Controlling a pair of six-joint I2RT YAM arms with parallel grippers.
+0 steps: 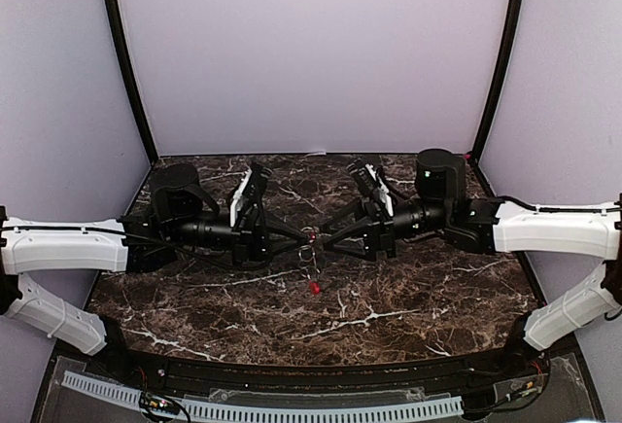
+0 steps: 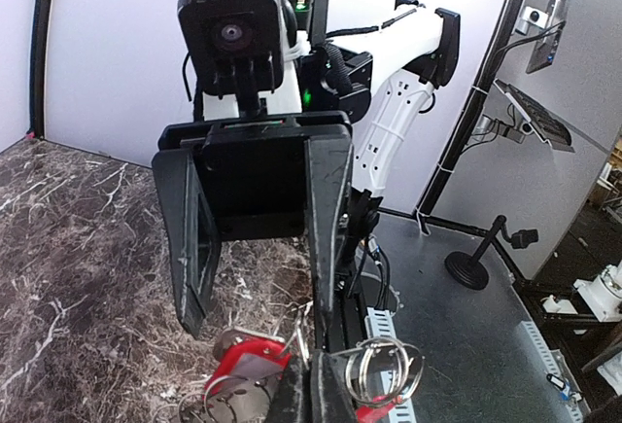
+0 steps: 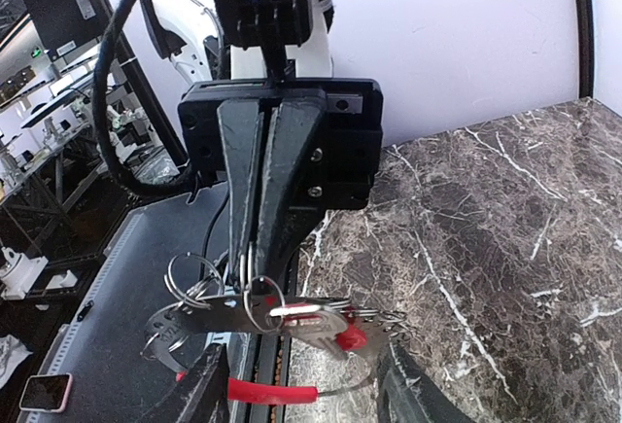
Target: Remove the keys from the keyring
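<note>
Both arms reach in from the sides and meet over the middle of the marble table [image 1: 437,287], about halfway between its left and right edges

left gripper [image 1: 303,239]: fingers clenched tight, no gap between them in the right wrist view, pinching the keyring [image 3: 272,391] at its small silver coils [image 3: 194,277]. The rest of the bunch hangs below the fingertips. The keyring's thin wire loop sags lowest, its red sleeve along the bottom

right gripper [image 1: 323,241]: released, fingers [image 2: 190,238] spread wide. In its own wrist view they sit on either side of the bunch with clear space around it, not touching

keys [image 3: 321,326]: silver blades lying roughly flat just under the left fingertips, still threaded on the coils, red head showing at one end. In the left wrist view the red head [image 2: 248,360] is left of the left gripper's own closed tips, with the coils to their right

bunch looks held off the marble, between the two grippers

top view: red bit [image 1: 314,288] just toward the near edge from the bunch; cannot tell whether it hangs or lies on the table
</note>
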